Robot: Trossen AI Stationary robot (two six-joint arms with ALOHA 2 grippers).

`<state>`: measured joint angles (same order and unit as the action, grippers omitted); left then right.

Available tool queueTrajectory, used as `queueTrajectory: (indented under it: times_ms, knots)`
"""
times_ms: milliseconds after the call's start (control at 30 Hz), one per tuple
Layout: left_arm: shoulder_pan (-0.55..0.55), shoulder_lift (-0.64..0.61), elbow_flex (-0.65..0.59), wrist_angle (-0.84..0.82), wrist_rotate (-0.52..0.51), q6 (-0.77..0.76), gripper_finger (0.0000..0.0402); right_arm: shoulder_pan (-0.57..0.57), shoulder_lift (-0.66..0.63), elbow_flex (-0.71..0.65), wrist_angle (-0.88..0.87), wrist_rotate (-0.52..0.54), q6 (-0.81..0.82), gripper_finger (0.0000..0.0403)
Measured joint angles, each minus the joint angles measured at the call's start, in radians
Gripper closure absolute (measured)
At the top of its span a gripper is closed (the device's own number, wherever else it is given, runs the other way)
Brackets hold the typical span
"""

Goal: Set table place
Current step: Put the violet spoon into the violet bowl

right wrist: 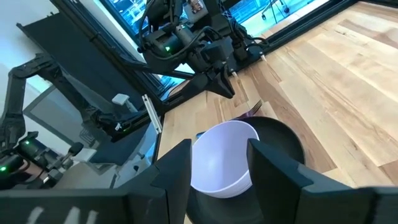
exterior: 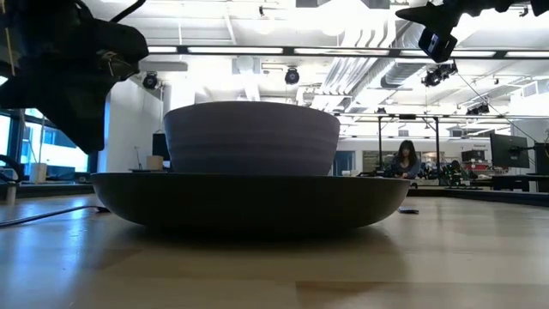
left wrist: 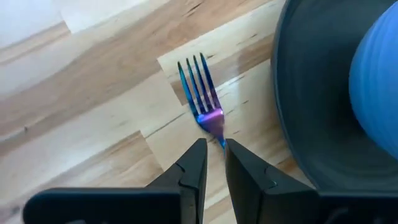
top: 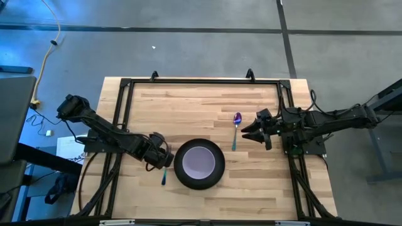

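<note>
The round black plate [top: 179,168] sits near the table's [top: 188,100] front middle, and the lavender bowl [top: 200,161] stands in it. Close to the plate's left side is the purple-and-teal fork [left wrist: 199,93], with my left gripper [left wrist: 214,149] slightly open above it. In the high view only the fork's teal handle end [top: 164,178] shows, on the near side of the gripper. The spoon [top: 236,127] lies on the wood to the right of the plate, bowl end toward the far edge. My right gripper [right wrist: 217,171] hovers open just right of the spoon, holding nothing. My left gripper hovers over the fork's neck [left wrist: 219,135], just behind the tines, with nothing between its two fingertips. The fingers come steeply from above and hover above the fork. The tines point away from the gripper, level on the wood beside the plate. The fork rests on the table.
Bare wood spreads across the table's far half and along its front edge. Black rails [top: 201,80] frame the top. A person sits in the room far behind the table [exterior: 403,159].
</note>
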<state>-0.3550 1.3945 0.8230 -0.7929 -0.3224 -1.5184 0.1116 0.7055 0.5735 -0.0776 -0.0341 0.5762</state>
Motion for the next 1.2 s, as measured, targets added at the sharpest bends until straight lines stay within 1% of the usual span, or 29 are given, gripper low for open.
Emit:
queueTrajectory:
  times_ms: [67, 100, 167, 300, 400, 567, 767, 900, 1000, 1100, 1200]
  knots:
    - [-0.005, -0.004, 0.0, 0.0, -0.021, 0.027, 0.0355, 0.0, 0.0, 0.0, 0.0, 0.0, 0.0, 0.0256]
    - [-0.015, -0.011, -0.001, 0.0, -0.049, 0.039, 0.0355, 0.0, 0.0, 0.0, 0.0, 0.0, 0.0, 0.0256]
    - [-0.044, -0.027, -0.001, 0.009, -0.134, 0.049, 0.0355, 0.0, 0.0, 0.0, -0.001, 0.0, -0.003, 0.0256]
    - [-0.143, -0.083, 0.0, -0.028, -0.347, 0.043, 0.0355, 0.0, 0.0, 0.0, -0.01, 0.0, -0.008, 0.0256]
    - [-0.216, -0.126, 0.0, -0.118, -0.471, -0.014, 0.0355, 0.0, 0.0, 0.0, -0.01, 0.0, -0.01, 0.0256]
    - [-0.32, -0.197, 0.0, -0.273, -0.595, -0.147, 0.0355, 0.0, 0.001, 0.0, -0.008, 0.03, 0.001, 0.0256]
    - [-0.445, -0.249, -0.001, -0.291, -0.771, -0.152, 0.0355, 0.0, 0.033, 0.0, 0.043, 0.087, 0.044, 0.0256]
    - [-0.501, -0.264, -0.001, -0.268, -0.832, -0.112, 0.0355, 0.0, 0.074, 0.0, 0.108, 0.112, 0.082, 0.0256]
    - [-0.528, -0.271, -0.001, -0.241, -0.855, -0.067, 0.0355, 0.0, 0.115, 0.0, 0.17, 0.112, 0.124, 0.0256]
    - [-0.538, -0.281, -0.001, -0.232, -0.859, -0.04, 0.0355, 0.0, 0.159, 0.001, 0.217, 0.112, 0.158, 0.0256]
    - [-0.536, -0.282, 0.0, -0.226, -0.859, -0.002, 0.0355, 0.0, 0.199, 0.001, 0.216, 0.111, 0.185, 0.0256]
